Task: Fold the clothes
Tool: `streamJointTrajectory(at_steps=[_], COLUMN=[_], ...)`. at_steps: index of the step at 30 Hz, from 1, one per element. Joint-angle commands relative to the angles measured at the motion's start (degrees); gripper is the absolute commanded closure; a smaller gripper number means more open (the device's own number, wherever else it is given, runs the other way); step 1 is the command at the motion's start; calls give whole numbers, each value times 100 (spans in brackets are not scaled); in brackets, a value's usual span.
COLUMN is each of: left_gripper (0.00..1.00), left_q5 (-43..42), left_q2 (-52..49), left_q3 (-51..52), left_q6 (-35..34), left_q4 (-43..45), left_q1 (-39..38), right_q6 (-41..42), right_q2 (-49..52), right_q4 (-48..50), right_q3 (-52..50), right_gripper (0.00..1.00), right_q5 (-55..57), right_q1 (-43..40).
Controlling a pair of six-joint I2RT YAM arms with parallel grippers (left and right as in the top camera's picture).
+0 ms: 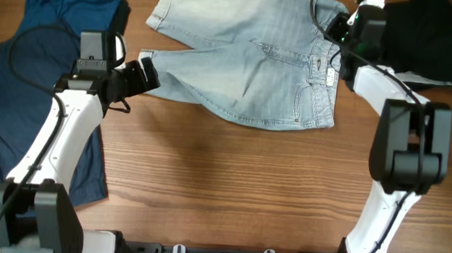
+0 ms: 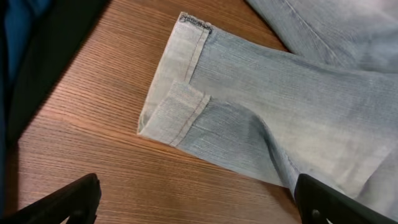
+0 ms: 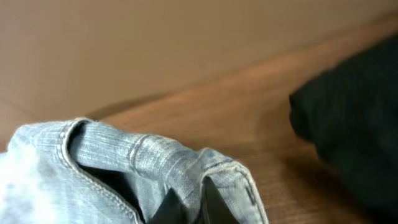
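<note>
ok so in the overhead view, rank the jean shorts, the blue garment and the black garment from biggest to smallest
1. blue garment and jean shorts: roughly alike, and both run off the frame, so no ranking between them.
2. black garment: clearly smallest.

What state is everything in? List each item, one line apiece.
shorts: unfolded, spread flat, waist end raised
left pincer: open, above a leg of the shorts
right pincer: shut on the shorts
blue garment: unfolded, rumpled
black garment: bunched in a heap
</note>
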State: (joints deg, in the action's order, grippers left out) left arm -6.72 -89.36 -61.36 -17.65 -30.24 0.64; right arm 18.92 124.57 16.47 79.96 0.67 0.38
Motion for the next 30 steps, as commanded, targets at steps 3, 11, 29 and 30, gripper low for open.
streamJointTrajectory(at_steps=[3,11,29,30], left_gripper=[0,0,68,74], left_q5=[-68,-70,-632,-629], left_q2=[-28,-214,-1980,-1845], left_q3=[-90,-87,-92,-92], left_q6=[98,1458,2415,2326], left_q4=[125,339,2402,2398], left_q1=[-17,-11,-13,-13], right_q6=[-289,-603,-997,-997], right_q2=[92,-1740,-2295,-2295], right_q4=[-535,-3598,-5718,-5705], right_q3=[44,48,48,48], right_gripper=[0,0,0,1], right_q5=[-472,-2258,-2210,-2210], right_q1=[-81,-188,-186,-186])
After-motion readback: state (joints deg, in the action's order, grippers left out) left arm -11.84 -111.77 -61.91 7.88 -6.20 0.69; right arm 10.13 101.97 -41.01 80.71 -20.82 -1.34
